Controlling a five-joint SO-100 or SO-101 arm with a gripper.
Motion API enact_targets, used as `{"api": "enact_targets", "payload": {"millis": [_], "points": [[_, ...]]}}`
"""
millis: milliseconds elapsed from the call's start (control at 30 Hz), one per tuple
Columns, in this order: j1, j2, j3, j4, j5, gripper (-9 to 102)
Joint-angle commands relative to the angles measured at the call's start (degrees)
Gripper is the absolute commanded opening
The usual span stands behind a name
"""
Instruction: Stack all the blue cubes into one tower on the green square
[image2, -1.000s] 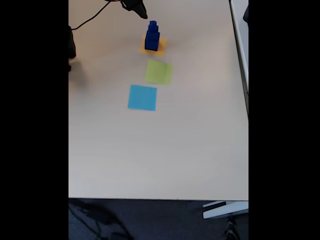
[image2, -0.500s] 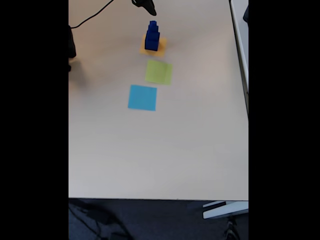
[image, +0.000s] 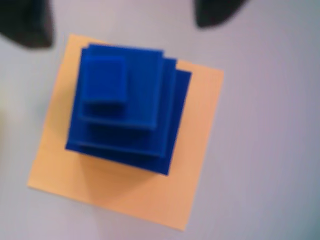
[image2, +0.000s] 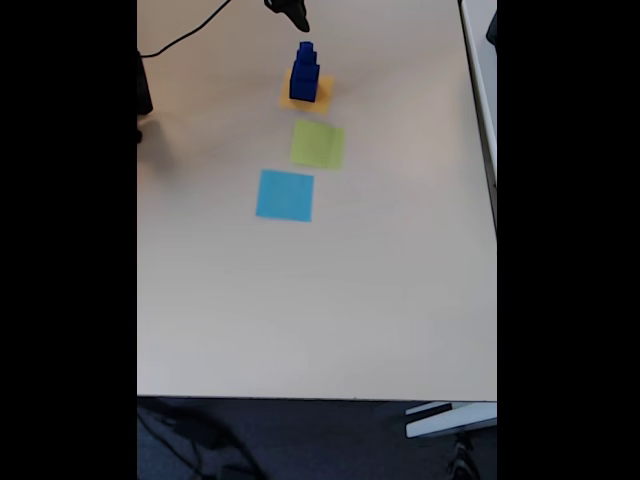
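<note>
the blue cubes (image2: 304, 73) stand stacked in 1 tower on the orange-yellow square (image2: 322, 95), near the far edge of the table (image2: 320, 310) in the fixed view. from the wrist view the tower (image: 125, 105) is seen from straight above: the biggest cube at the bottom, smaller ones stepped on it, all pushed toward the upper left corner of the stack rather than centred (the picture is blurred, so the exact count of cubes is hard to tell). the orange-yellow paper (image: 200, 150) shows bare along the right and lower sides of the tower.

the green square (image2: 318, 144) lies bare on the table, just beside the orange-yellow one on its near side, and the light-blue square (image2: 285, 195) lies nearer still, close to the green one but not touching.

the claw (image2: 295, 14) hangs just beyond the tower at the top of the fixed view, apart from the cubes. in the wrist view its 2 dark fingers (image: 25, 22) sit at the upper corners, spread wide with the tower between and below them, gripping nothing.
</note>
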Motion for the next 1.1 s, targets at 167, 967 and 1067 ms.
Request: {"api": "enact_targets", "payload": {"millis": [167,967,1067], "points": [[-0.26,0.62,-0.88,-1.32,1.41,18],[1.05,1.05,6.68,-8.88,-0.53,18],[0.97,0.62,6.24,-8.79,-0.53,18]]}}
